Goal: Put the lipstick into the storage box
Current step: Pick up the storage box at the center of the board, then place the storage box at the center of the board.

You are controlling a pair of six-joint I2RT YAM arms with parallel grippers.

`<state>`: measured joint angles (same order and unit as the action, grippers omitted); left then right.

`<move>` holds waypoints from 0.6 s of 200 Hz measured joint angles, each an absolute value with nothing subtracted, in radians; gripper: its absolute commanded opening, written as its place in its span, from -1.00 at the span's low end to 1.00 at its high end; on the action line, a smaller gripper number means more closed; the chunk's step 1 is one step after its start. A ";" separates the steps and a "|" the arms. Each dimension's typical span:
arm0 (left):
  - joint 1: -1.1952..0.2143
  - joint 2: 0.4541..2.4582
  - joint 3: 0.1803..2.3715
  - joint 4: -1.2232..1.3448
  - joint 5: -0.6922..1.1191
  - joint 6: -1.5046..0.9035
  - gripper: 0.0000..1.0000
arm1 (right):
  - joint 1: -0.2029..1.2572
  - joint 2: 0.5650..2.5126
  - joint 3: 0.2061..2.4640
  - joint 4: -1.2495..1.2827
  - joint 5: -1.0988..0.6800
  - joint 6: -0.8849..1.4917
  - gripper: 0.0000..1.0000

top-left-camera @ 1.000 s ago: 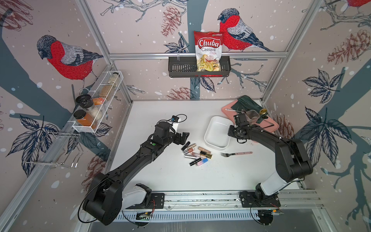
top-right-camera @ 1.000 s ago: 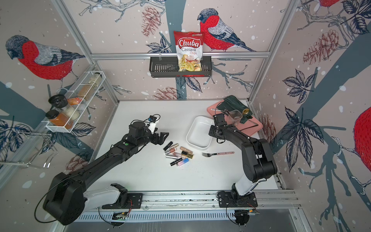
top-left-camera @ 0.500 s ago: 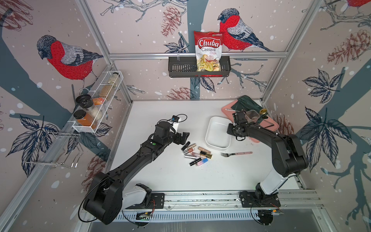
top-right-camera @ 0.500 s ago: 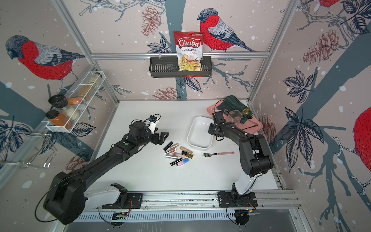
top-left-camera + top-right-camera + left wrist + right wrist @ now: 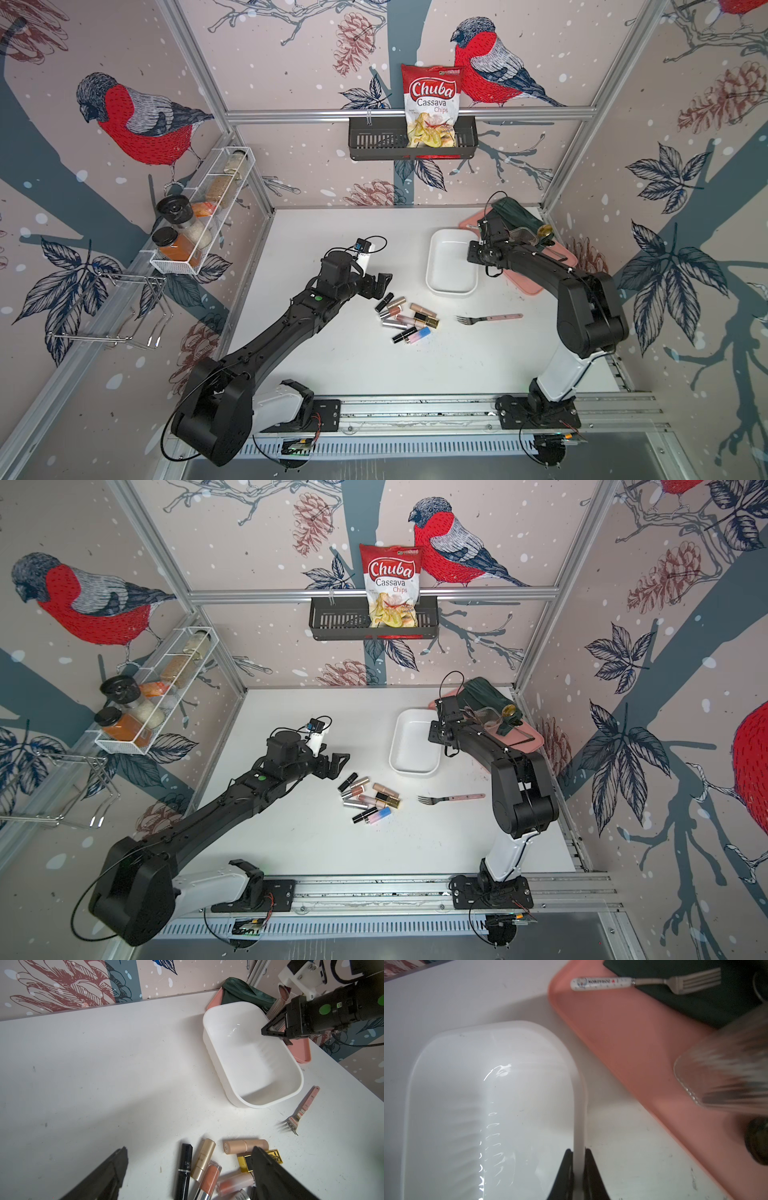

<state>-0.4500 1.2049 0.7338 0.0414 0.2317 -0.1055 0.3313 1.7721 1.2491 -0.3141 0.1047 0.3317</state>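
your right gripper [image 5: 578,1150] has just pinched shut on the box [image 5: 500,1028] wall, and is shifting the box toward the back. it's empty: the lipsticks [image 5: 408,318] lie on the table [image 5: 332,232], with your left gripper [image 5: 189,1148] spread wide near them, well above the table.

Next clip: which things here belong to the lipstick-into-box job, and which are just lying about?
Job: storage box, its wall pinched by the right gripper; lipsticks, all outside it; open left gripper near them.

Lying about: loose fork; pink tray holding cloth, glass, second fork; chips bag in black basket; spice rack.
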 measured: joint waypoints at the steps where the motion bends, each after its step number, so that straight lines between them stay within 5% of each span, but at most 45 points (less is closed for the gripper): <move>1: -0.450 1.205 0.734 0.041 0.232 -0.105 0.91 | 0.332 1.773 1.252 -0.315 0.103 0.328 -1.00; 120: -0.450 1.119 0.693 0.049 0.134 -0.109 0.92 | 0.481 2.051 1.589 -0.311 0.019 -0.344 -0.88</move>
